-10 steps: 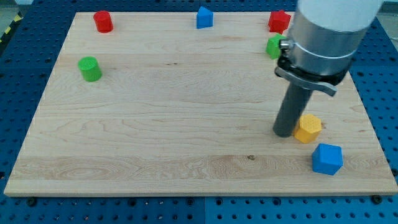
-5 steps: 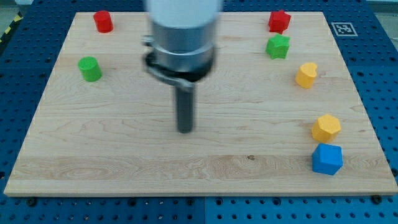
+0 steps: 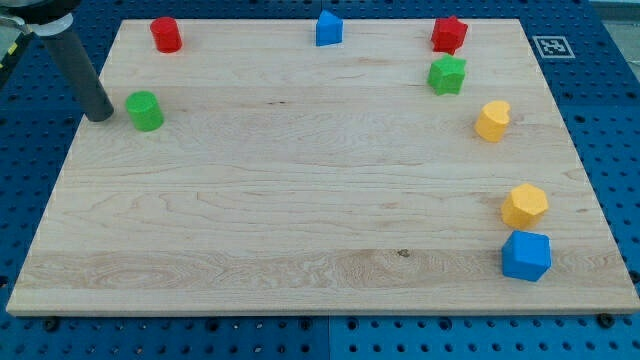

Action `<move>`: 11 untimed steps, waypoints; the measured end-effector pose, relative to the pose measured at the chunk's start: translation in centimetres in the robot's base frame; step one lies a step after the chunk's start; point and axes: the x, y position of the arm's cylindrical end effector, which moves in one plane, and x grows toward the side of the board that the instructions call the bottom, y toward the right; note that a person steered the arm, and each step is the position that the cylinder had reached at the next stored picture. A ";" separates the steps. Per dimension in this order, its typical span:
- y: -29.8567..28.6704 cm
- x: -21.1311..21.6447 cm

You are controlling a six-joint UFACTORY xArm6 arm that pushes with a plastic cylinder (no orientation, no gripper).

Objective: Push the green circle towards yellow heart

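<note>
The green circle (image 3: 145, 110) stands near the left edge of the wooden board (image 3: 300, 220). The yellow heart (image 3: 492, 120) lies far across the board at the view's right. My tip (image 3: 99, 116) rests just left of the green circle, with a small gap between them. The dark rod rises from it toward the view's top left corner.
A red cylinder (image 3: 165, 34) sits at top left, a blue block (image 3: 328, 28) at top middle, a red star (image 3: 449, 34) and a green star (image 3: 447, 75) at top right. A yellow hexagon (image 3: 524, 205) and a blue cube (image 3: 526, 255) sit at bottom right.
My tip has swept from beside the yellow hexagon at the right, across the middle of the board, to just left of the green circle. The yellow hexagon was nudged a little to the right.
</note>
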 end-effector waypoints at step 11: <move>40.3 -0.2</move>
